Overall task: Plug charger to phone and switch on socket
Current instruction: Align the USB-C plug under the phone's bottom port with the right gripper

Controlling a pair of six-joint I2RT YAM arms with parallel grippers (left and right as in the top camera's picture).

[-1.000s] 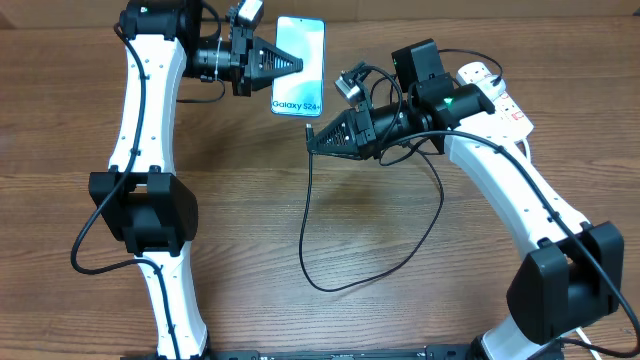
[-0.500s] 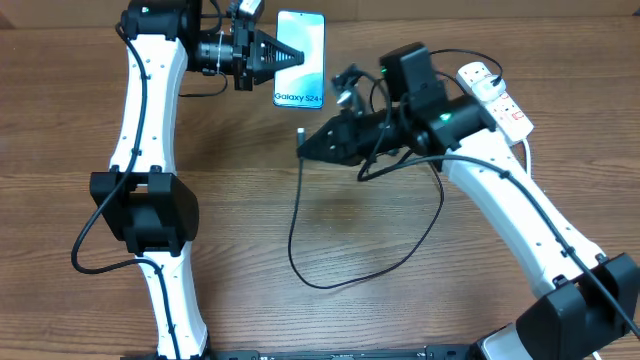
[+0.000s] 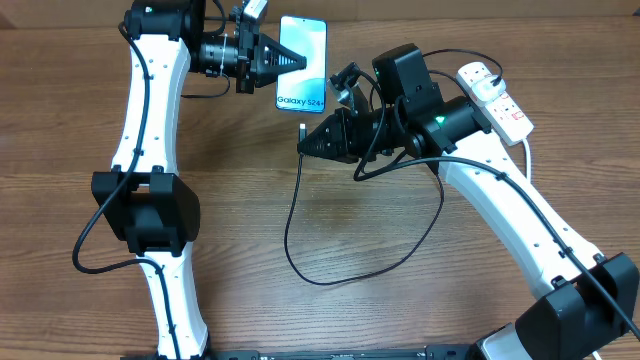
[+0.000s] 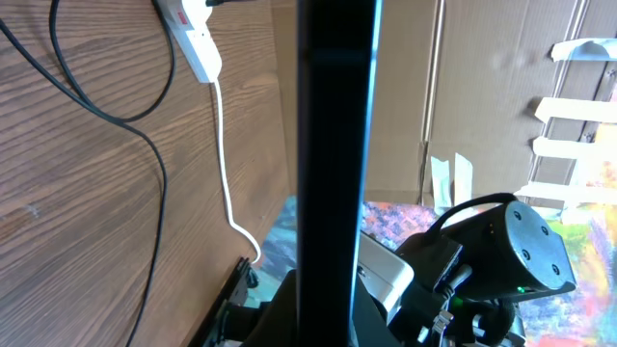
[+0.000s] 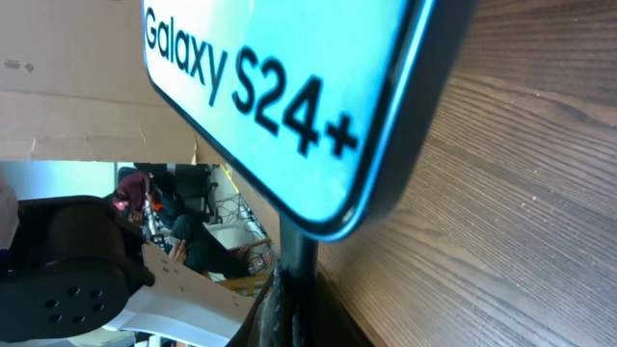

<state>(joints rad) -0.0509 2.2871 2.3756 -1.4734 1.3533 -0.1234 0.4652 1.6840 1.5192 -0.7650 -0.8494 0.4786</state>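
The phone (image 3: 310, 50) has a lit blue screen reading "Galaxy S24+" and is held off the table at the top centre. My left gripper (image 3: 288, 62) is shut on its left edge. In the left wrist view the phone (image 4: 337, 145) is edge-on between the fingers (image 4: 337, 323). My right gripper (image 3: 303, 146) is shut on the charger's connector (image 3: 301, 131), just below the phone's lower edge. In the right wrist view the connector (image 5: 295, 275) points up at the phone (image 5: 270, 87), close under its bottom edge. The socket (image 3: 495, 95) lies at the far right.
The charger's black cable (image 3: 320, 283) hangs from my right gripper and loops over the table's middle back toward the right arm. The socket's thick white cord (image 4: 228, 164) runs off the table edge. Cardboard stands behind the table.
My right gripper barely moved with the connector, still close to the phone's lower edge. The cable loop swung left. The phone shifted slightly right in my left gripper.
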